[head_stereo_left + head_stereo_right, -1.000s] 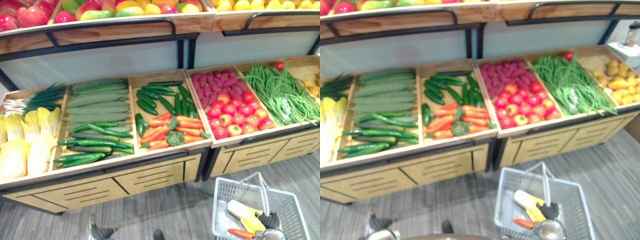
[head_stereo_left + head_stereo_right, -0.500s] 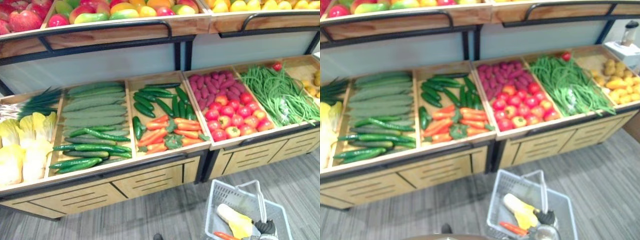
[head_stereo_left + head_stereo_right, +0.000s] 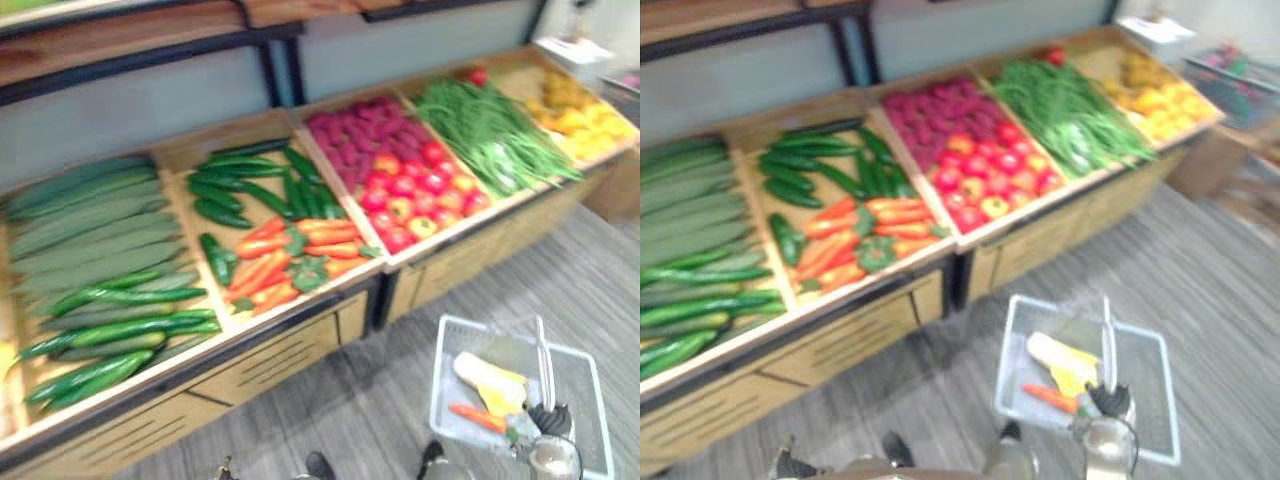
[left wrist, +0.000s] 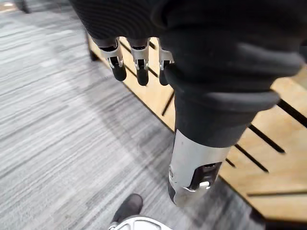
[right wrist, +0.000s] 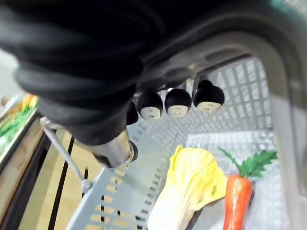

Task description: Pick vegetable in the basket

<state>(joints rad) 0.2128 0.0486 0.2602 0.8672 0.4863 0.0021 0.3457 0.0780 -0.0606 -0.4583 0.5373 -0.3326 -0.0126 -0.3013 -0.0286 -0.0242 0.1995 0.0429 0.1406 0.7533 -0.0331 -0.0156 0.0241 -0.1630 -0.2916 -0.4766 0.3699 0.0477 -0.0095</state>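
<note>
- Currently the right hand is clenched round the handle of the basket, its dark-tipped fingers curled about the pale grey bar.
- That basket is a grey plastic lattice. In it lie a pale yellow leafy cabbage and, just beside it, a smooth orange carrot with green leaves.
- The left hand hangs with relaxed fingers, holding nothing, near the slatted front of the wooden stand.
- The stand's compartments hold long green cucumbers, dark green peppers above red-orange carrots, purple tubers above round tomatoes, and thin green beans.
- The floor has grey wood-grain planks.
</note>
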